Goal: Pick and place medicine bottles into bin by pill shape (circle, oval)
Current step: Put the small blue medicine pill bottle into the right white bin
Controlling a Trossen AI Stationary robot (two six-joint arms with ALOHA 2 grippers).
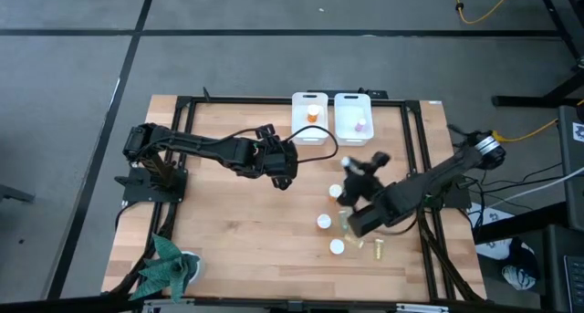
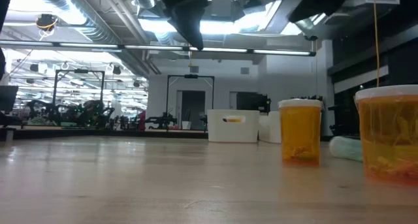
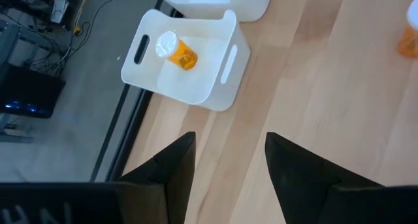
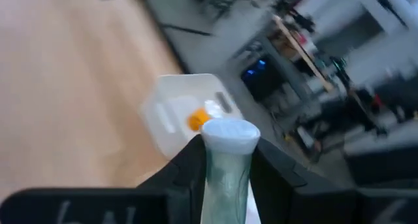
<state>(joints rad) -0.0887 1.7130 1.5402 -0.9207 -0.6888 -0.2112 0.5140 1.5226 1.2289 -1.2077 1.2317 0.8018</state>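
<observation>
My right gripper (image 4: 227, 160) is shut on a small translucent green medicine bottle (image 4: 226, 178) with a white cap. In the high view it hovers over the table's right-centre (image 1: 354, 174), in front of the bins. My left gripper (image 3: 228, 165) stands open and holds nothing, raised near the left white bin (image 3: 215, 87), in which one orange bottle (image 3: 177, 52) lies. The right bin (image 1: 352, 130) holds a pink bottle (image 1: 360, 127). Several bottles (image 1: 323, 222) stand on the table by the right arm. My right gripper pinches the green bottle's body (image 4: 222, 185) between its two fingers, just below the white cap (image 4: 230, 134). The bottle lies along the fingers, and its cap end sticks out past the fingertips. No part of it rests on the table.
Two orange bottles (image 2: 300, 131) (image 2: 392, 136) stand upright on the wood, close to the low camera. A pale green thing (image 2: 346, 147) lies between them. Small yellow bottles (image 1: 377, 250) lie near the front right. A green toy (image 1: 169, 269) sits at the front left corner.
</observation>
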